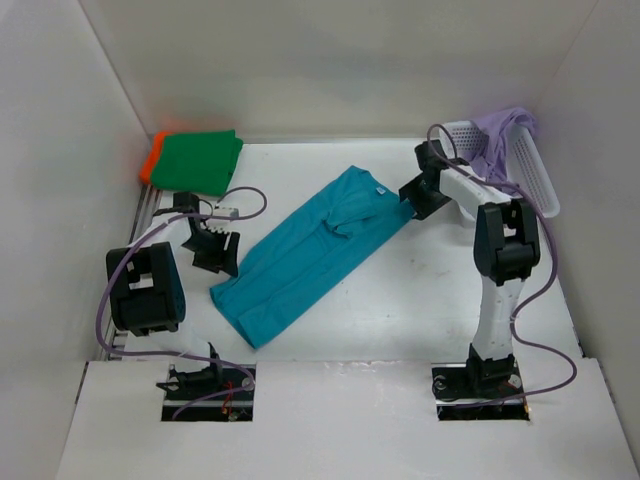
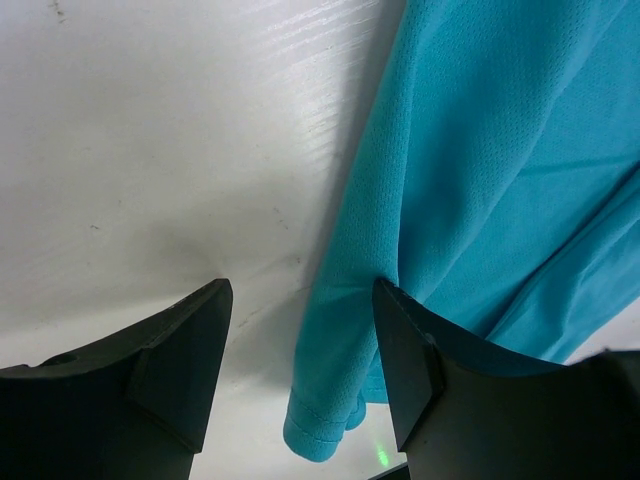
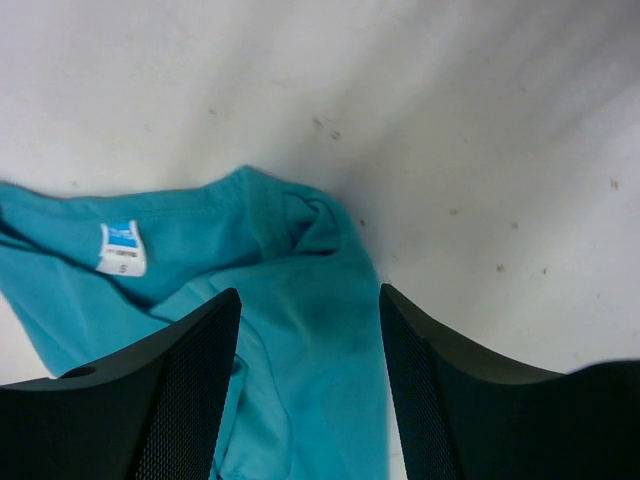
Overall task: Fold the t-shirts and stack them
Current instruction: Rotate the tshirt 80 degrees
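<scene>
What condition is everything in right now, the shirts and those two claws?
teal t-shirt: folded lengthwise, lying flat
green t-shirt: folded, top of pile
orange t-shirt: beneath it, only edge showing
lavender t-shirt: unfolded, bunched on basket
left gripper: open, at teal edge
right gripper: open, over teal collar

The teal t-shirt (image 3: 300, 310) lies rumpled on the speckled white surface (image 3: 450, 120), its small white tag (image 3: 122, 248) facing up. Two dark fingers (image 3: 180, 400) stand apart above the cloth.
</scene>
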`<act>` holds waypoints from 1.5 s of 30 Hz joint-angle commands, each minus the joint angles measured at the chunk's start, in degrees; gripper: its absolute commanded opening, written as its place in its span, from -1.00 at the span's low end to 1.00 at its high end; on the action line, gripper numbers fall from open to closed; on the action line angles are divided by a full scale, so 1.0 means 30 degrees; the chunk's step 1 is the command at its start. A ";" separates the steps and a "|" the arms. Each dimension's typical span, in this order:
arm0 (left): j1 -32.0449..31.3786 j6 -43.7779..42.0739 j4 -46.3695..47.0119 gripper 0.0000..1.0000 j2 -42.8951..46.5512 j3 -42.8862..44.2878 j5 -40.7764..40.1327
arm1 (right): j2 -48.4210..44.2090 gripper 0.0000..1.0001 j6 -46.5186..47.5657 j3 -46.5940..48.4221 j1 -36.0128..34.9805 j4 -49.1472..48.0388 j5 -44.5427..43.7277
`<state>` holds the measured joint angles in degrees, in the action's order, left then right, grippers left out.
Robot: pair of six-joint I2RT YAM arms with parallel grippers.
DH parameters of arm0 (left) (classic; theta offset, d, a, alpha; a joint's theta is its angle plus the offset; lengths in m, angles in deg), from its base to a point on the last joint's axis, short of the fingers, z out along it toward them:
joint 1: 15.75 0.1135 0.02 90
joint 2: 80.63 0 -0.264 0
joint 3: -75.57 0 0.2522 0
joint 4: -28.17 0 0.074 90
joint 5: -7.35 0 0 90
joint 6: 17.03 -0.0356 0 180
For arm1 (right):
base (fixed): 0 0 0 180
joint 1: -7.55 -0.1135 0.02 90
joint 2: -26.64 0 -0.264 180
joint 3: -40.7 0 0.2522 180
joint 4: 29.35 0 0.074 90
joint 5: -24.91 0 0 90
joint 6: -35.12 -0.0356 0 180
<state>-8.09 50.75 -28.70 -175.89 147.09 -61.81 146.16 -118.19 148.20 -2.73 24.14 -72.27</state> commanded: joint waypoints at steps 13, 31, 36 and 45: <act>-0.0987 0.0082 0.1334 0.11 -0.0998 -0.0766 0.1198 | -0.0467 0.22 -0.4649 -0.1977 -0.1215 0.0616 -0.1152; 0.1710 -0.1002 -0.1712 0.06 -0.0296 0.0141 0.1725 | 0.1000 -1.00 -0.1312 0.0894 -0.2094 0.0059 -0.2085; 0.1506 -0.0856 -0.1801 0.06 -0.0355 0.0581 0.1725 | 0.0121 -1.00 0.0415 0.1069 -0.2386 0.0381 -0.4545; 0.1065 -0.0856 -0.1889 0.06 -0.0297 0.0611 0.1696 | 0.0148 -1.00 0.1503 0.0896 -0.2533 0.0383 -0.4670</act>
<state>-4.66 49.18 -33.47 -176.90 147.07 -57.29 149.33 -115.58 149.79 -10.12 24.93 -85.71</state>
